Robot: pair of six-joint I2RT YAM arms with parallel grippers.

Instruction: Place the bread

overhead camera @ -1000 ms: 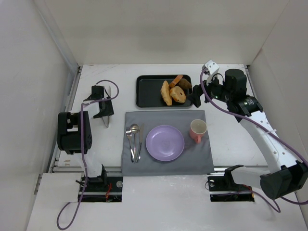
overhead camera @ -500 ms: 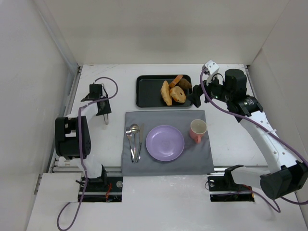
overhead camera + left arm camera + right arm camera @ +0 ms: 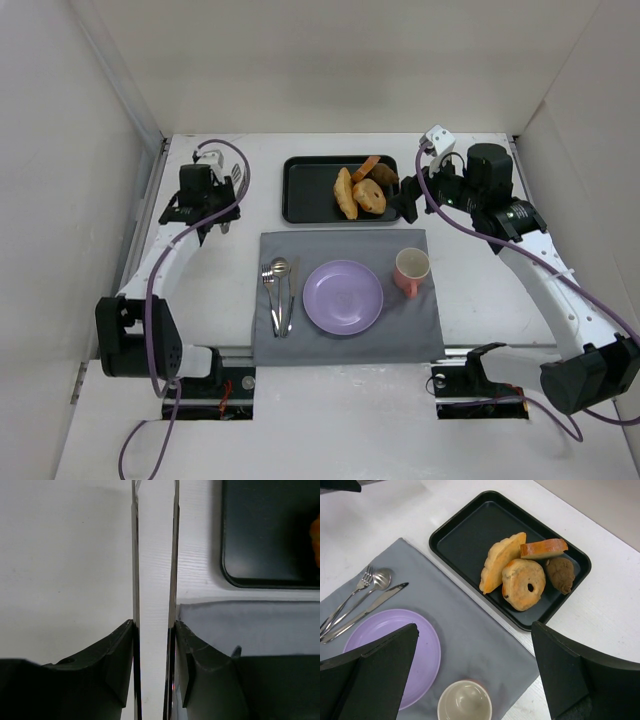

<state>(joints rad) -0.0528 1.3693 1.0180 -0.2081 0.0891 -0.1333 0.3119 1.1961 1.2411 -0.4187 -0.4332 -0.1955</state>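
The bread [image 3: 345, 193] [image 3: 501, 561], a long golden-yellow oval, lies in the black tray [image 3: 305, 190] [image 3: 465, 537]. It leans on a ring-shaped piece [image 3: 523, 583], next to an orange slice [image 3: 543, 548] and a dark brown chunk [image 3: 560, 574]. My right gripper [image 3: 408, 205] [image 3: 474, 630] hangs open and empty above the tray's right end and the mat's edge. Left of the tray, my left gripper [image 3: 224, 208] [image 3: 154, 625] is shut on metal tongs [image 3: 173, 555], whose two blades run forward over the white table.
A grey placemat [image 3: 400, 330] [image 3: 465, 625] carries a purple plate [image 3: 343, 297] [image 3: 425, 650], a pink cup [image 3: 411, 272] [image 3: 464, 701] on its right, and cutlery [image 3: 277, 290] [image 3: 365, 595] on its left. White walls enclose the table on three sides.
My left arm has stretched out, and its gripper with the tongs has moved up and slightly back over the table. The right arm has not moved.
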